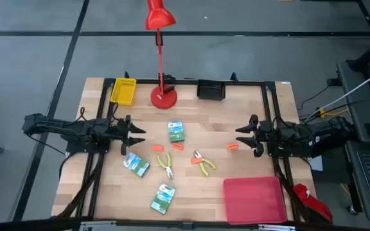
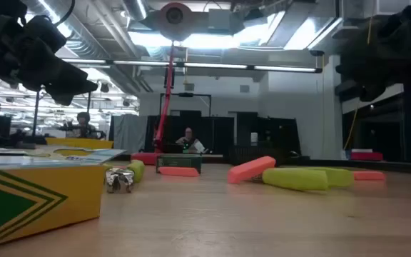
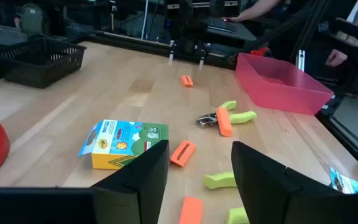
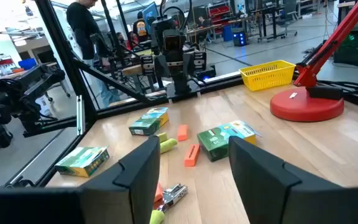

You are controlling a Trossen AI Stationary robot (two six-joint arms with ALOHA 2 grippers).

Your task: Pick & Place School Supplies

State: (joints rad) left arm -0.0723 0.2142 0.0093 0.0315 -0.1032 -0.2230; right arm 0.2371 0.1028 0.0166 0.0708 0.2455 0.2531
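Note:
Three green-white-yellow printed packs lie flat on the wooden table [image 1: 176,131] [image 1: 136,164] [image 1: 163,197]. Near them are four small orange pieces [image 1: 157,149] [image 1: 177,145] [image 1: 232,147] and two little tools with yellow-green handles [image 1: 166,165] [image 1: 203,163]. My left gripper [image 1: 133,136] hovers open at the table's left side, pointing toward the middle; its wrist view shows the nearest pack [image 3: 124,144] and an orange piece [image 3: 183,152] ahead of it. My right gripper [image 1: 241,136] hovers open at the right side, facing the orange piece [image 4: 192,155] and a pack [image 4: 227,138].
A red tray [image 1: 254,199] sits at the near right corner. A yellow tray [image 1: 123,90] and a black tray [image 1: 211,90] stand along the far edge, with the red desk lamp's base [image 1: 164,97] between them. A black frame rail runs around the table. People sit in the room beyond.

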